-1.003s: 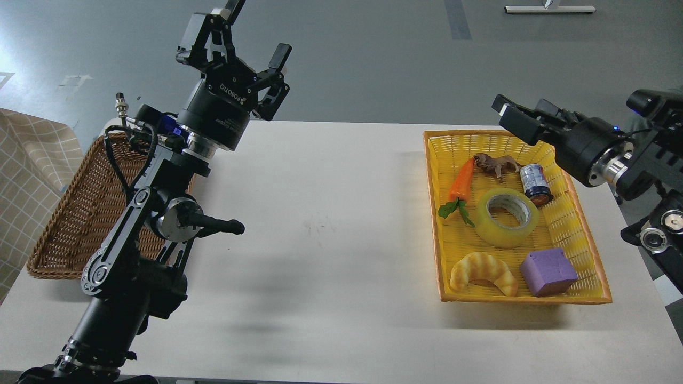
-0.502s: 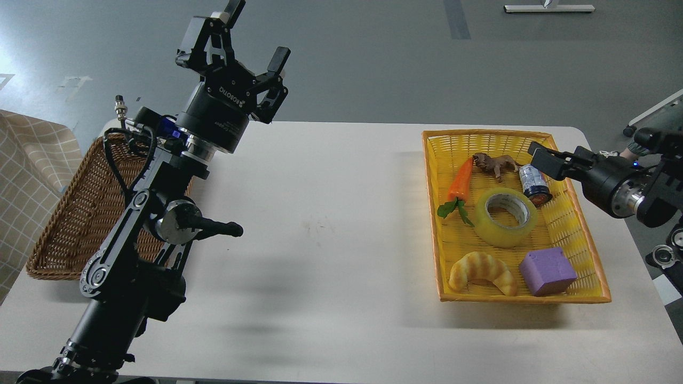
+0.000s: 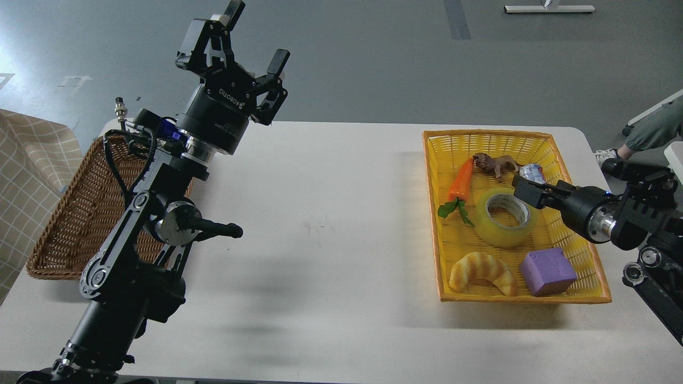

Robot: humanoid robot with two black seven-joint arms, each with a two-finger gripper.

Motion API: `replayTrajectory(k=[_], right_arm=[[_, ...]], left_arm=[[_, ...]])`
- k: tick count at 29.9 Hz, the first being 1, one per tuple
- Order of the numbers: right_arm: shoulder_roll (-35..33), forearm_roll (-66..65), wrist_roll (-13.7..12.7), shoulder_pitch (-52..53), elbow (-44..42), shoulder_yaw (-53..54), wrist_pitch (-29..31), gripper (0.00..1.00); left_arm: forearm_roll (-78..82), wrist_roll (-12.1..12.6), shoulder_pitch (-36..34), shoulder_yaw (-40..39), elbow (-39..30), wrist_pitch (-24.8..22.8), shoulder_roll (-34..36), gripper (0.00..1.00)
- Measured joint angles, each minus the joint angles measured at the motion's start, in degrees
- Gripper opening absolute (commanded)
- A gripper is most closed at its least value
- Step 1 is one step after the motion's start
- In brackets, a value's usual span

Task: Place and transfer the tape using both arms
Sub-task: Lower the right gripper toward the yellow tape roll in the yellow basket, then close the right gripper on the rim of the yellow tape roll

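The tape (image 3: 493, 228), a wide yellow translucent roll with a grey-white core, lies flat in the middle of the yellow basket (image 3: 433, 240) at the right. My right gripper (image 3: 525, 190) reaches in from the right, low over the basket, with its tip at the roll's right rim. It looks dark and side-on, so its fingers cannot be clearly told apart. My left gripper (image 3: 257, 33) is raised high over the table's far left, open and empty, far from the tape.
The yellow basket also holds a carrot (image 3: 462, 178), a brown toy animal (image 3: 496, 162), a small can (image 3: 532, 171), a croissant (image 3: 483, 270) and a purple cube (image 3: 548, 271). A brown wicker basket (image 3: 64, 218) stands at the left. A person's leg (image 3: 652, 129) is at the far right.
My right arm has come down and moved left, from above the basket's far right corner to the tape's right rim. The left arm has barely moved.
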Motion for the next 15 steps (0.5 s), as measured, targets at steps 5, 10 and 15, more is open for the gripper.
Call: replayTrajectory(k=[5, 10, 15], right_arm=[[0.02, -0.27, 0.11, -0.99, -0.99, -0.17, 0.06, 1.00], [0.18, -0.28, 0.20, -2.62, -0.77, -0.26, 0.68, 1.00], [0.74, -0.57, 0.23, -2.93, -0.57, -0.25, 1.34, 0.99]], left_arm=[[0.00, 0.00, 0.00, 0.00, -0.02, 0.00, 0.21, 0.98], [0.00, 0.00, 0.01, 0.00, -0.97, 0.00, 0.16, 0.98], [0.00, 0.00, 0.44, 0.04, -1.04, -0.04, 0.14, 0.98]])
